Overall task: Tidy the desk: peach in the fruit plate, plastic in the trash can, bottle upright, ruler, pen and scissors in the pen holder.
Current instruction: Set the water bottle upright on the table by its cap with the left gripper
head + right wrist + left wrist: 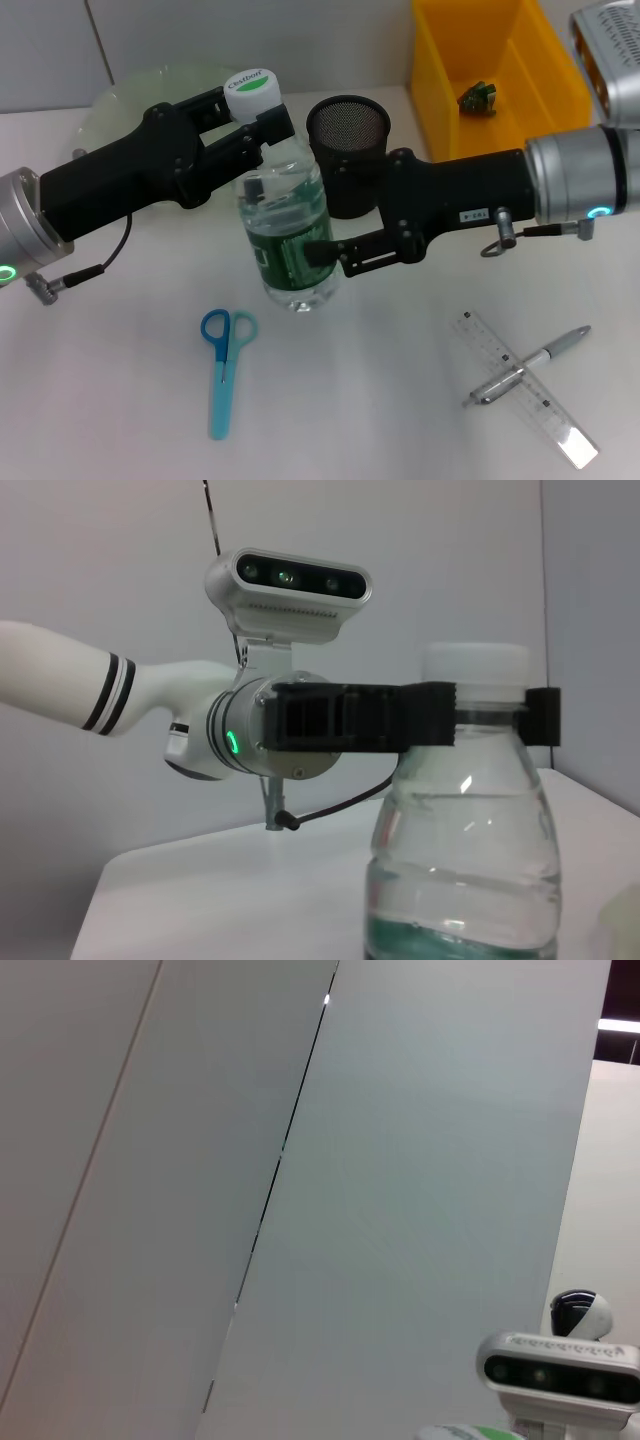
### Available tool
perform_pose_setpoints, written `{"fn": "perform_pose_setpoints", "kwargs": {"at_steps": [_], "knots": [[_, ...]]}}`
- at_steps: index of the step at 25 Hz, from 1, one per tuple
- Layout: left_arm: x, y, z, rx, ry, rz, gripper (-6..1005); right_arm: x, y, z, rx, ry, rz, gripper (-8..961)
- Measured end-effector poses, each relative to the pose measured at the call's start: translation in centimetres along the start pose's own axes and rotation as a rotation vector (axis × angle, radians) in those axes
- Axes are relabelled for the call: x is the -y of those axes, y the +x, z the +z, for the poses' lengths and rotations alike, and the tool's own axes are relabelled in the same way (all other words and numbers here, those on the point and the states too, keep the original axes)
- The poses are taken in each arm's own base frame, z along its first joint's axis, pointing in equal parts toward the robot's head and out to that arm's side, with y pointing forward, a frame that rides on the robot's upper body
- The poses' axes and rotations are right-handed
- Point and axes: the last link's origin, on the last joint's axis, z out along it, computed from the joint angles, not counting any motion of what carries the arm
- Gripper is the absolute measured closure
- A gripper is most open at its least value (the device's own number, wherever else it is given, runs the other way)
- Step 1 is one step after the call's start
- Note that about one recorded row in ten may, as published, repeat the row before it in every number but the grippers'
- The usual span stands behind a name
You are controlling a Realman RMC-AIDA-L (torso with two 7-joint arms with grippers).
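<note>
A clear water bottle (290, 225) with a green label and a white-green cap is held upright above mid-table. My left gripper (255, 115) is shut on its neck just under the cap, which the right wrist view confirms: left gripper (490, 717), bottle (460, 860). My right gripper (322, 252) sits against the bottle's label side. Blue scissors (225, 365) lie in front of the bottle. A silver pen (527, 363) lies across a clear ruler (530, 395) at the front right. The black mesh pen holder (347, 150) stands behind the bottle. The peach is out of view.
A pale green fruit plate (130, 90) lies at the back left behind my left arm. The yellow bin (500, 70) at the back right holds a small crumpled green piece (478, 97). The left wrist view shows wall, the right arm's wrist camera and the bottle cap's edge.
</note>
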Motion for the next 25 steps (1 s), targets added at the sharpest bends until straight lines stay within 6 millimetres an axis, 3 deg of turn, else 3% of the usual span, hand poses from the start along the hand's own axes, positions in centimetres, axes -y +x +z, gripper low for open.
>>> {"fn": "perform_pose_setpoints", "kwargs": {"at_steps": [10,18,25], "knots": [[0.2,-0.5,-1.0,0.006,0.044,0.013,549,-0.2,-0.3,-2.5,-0.004,0.069,0.018,113],[0.8,-1.3,-4.4,-0.033,0.216,0.166,550,0.5,0.0,-6.9,0.088,0.255,0.066,114],[1.5,-2.6,-6.0,-0.025,0.353,0.255,550,1.4,0.8,-8.4,0.118,0.354,0.108,114]]}}
